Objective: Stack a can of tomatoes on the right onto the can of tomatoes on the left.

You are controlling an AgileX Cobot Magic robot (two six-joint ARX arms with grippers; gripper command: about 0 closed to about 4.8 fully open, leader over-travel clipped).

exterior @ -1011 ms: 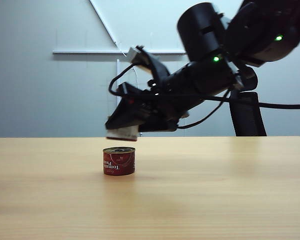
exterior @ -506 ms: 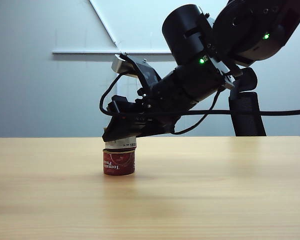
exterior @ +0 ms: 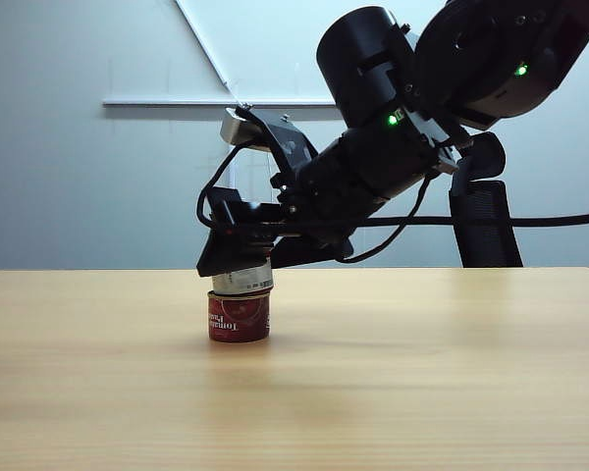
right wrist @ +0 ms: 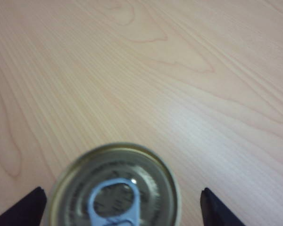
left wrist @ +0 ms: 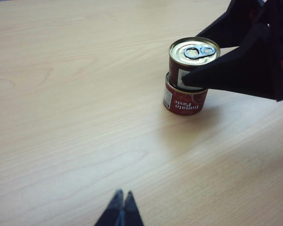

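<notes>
The right gripper (right wrist: pixel 120 207) now stands released: in the right wrist view its two dark fingertips (right wrist: pixel 26 207) sit well out to either side of the upper tomato can (right wrist: pixel 114 188), with bare wood showing between each tip and the can's rim, where half a second ago the exterior view showed the jaws still clamped on that can. The upper can, pull-tab lid facing up, rests between the spread jaws on top of the lower tomato paste can (exterior: pixel 240 317), though the left wrist view shows it sitting slightly off-centre, its rim overhanging to one side of the can below. The lower can has also slid a touch to the right on the table (exterior: pixel 422 373) compared with a second ago, so the placing nudged the pair. The stack looks made; what remains, I judge, is to lift the right gripper straight up and clear, since the fingers flank the upper can closely and any sideways drift could knock it off its imperfect seat. Farther out, the left gripper (left wrist: pixel 121 209) hovers well away from the cans with its tips pressed together, empty. Beyond the right arm a black office chair (exterior: pixel 486 231) stands behind the table, and nothing else lies on the wood near the stack.
</notes>
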